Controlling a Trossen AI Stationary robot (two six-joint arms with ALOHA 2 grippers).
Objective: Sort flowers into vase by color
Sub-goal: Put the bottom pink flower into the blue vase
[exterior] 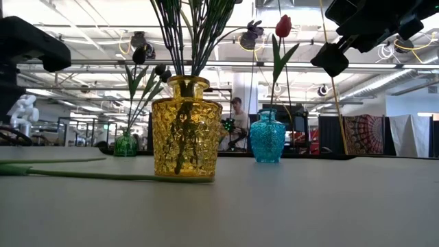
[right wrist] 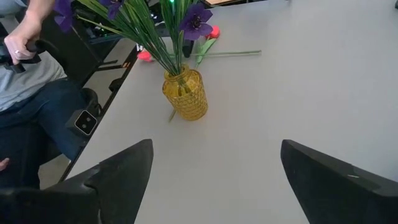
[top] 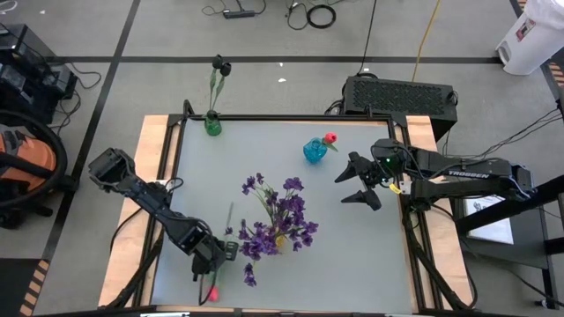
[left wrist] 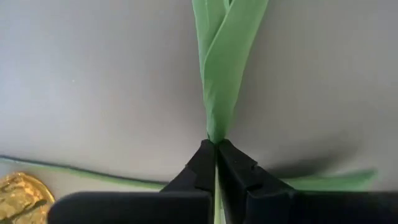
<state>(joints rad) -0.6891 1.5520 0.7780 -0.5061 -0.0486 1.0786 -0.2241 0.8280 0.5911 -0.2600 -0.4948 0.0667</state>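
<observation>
The left claw (left wrist: pixel 216 163) hides the green stem's (left wrist: pixel 219 74) gripped end.

Two matte black jointed arms here, the right arm (top: pixel 467 176) wearing white TROSSEN lettering along its forearm plus a small green light and yellow tag near the wrist, the left arm (top: pixel 154 207) plain and blocky.

Seated person (right wrist: pixel 31 93) beside table; orange vacuum (top: pixel 22 172) on floor.
</observation>
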